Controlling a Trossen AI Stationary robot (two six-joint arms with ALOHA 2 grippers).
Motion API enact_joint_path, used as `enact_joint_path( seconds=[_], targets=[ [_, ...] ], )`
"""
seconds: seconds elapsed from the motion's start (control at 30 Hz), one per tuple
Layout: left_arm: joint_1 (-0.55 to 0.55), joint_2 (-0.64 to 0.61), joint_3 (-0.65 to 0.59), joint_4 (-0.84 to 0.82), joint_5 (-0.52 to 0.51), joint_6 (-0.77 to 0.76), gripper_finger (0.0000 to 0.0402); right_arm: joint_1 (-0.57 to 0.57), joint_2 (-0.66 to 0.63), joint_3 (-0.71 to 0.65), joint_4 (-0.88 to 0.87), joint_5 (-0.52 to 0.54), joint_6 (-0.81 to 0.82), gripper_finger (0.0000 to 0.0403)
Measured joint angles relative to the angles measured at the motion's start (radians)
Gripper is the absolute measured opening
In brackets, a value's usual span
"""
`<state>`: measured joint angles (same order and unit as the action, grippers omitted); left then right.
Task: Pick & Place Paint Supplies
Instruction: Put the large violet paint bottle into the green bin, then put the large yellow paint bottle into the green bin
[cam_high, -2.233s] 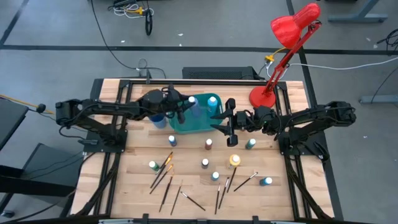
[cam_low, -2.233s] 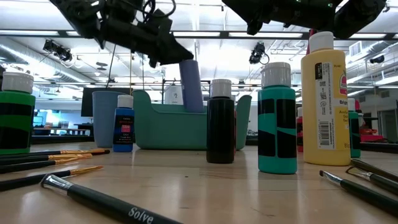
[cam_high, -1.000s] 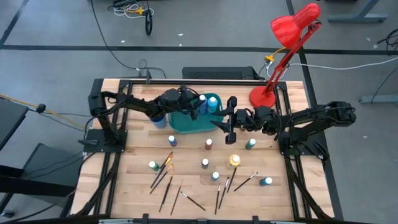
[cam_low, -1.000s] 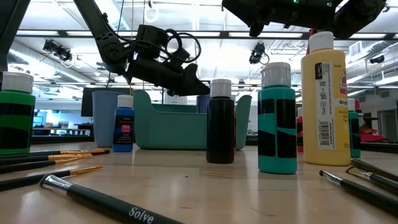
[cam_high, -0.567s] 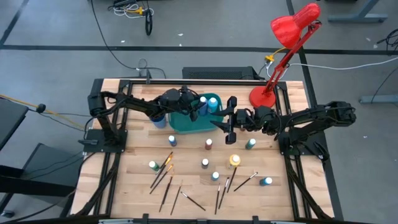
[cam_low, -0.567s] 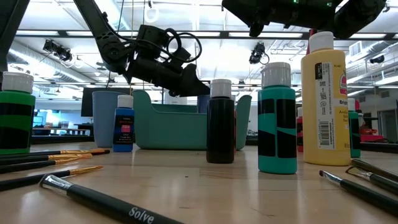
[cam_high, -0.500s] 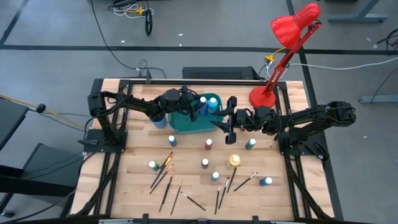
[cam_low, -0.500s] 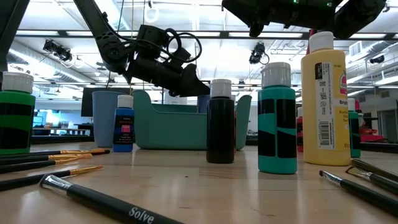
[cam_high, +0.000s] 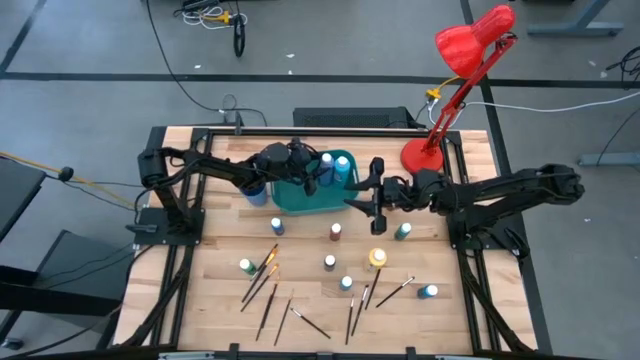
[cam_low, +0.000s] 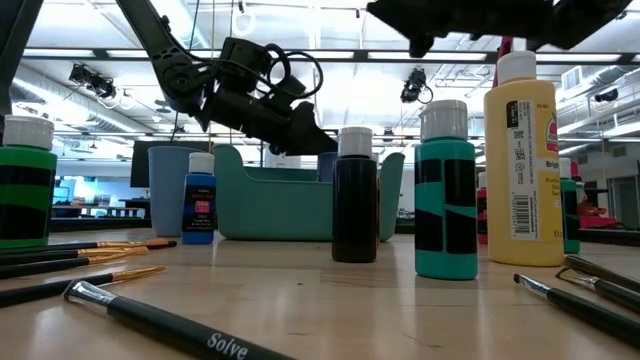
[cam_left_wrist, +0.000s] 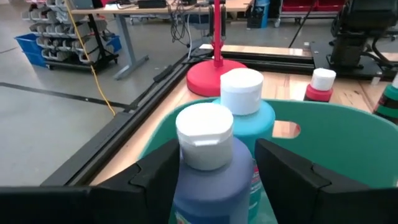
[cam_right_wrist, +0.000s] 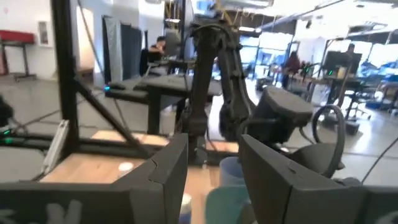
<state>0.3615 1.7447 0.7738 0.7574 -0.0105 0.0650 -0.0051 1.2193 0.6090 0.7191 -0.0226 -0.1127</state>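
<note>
A teal bin stands at the table's far middle. In it stand a blue bottle with a white cap and, just behind, a teal bottle. My left gripper reaches into the bin from the left, open, one finger on each side of the blue bottle. My right gripper hovers open and empty just right of the bin, above the table. Several more paint bottles, among them brown and yellow, stand upright on the wood, and brushes lie flat nearer the front. My left gripper's fingers stand level, close on both sides of the blue bottle's body, coming from the table's left. The bottle stands upright inside the bin. Whether either finger touches it I cannot tell.
A small blue cup stands against the bin's left side. A red desk lamp's base sits at the far right. In the low view a brown bottle, a teal one and a yellow one stand close by.
My left gripper has come down lower at the bin, the blue bottle standing inside. My right gripper has shifted only a little, and that arm has risen slightly in the low view.
</note>
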Motion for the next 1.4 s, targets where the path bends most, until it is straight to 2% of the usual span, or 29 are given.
enact_joint_path(
  seconds=[0.1, 0.27, 0.4, 0.63, 1.0, 1.23, 1.4],
  targets=[
    [-0.002, 0.0, 0.0, 0.006, 0.0, 0.003, 0.0228, 0.026, -0.058, 0.0, -0.119, -0.069, 0.024, 0.0149],
    [-0.002, 0.0, 0.0, 0.007, 0.0, 0.005, 0.0231, 0.074, -0.116, 0.0, -0.267, -0.257, 0.1, 0.0149],
    [-0.003, -0.032, 0.0, -0.005, -0.004, 0.044, 0.0232, 0.102, -0.122, 0.0, -0.38, -0.354, 0.063, 0.0149],
    [-0.003, -0.15, 0.001, -0.086, -0.012, 0.048, 0.0232, 0.118, -0.122, 0.0, -0.523, -0.359, 0.048, 0.0149],
    [-0.042, -0.321, 0.001, -0.282, -0.011, 0.048, 0.0232, 0.199, -0.122, -0.03, -0.56, -0.388, 0.045, 0.0149],
    [-0.075, -0.34, 0.001, -0.296, -0.011, 0.095, 0.0232, 0.215, -0.121, -0.16, -0.383, -0.386, 0.038, 0.0149],
    [-0.093, -0.34, 0.001, -0.296, -0.011, 0.144, 0.0232, 0.211, -0.121, -0.209, -0.243, -0.31, -0.037, 0.0149]
  ],
)
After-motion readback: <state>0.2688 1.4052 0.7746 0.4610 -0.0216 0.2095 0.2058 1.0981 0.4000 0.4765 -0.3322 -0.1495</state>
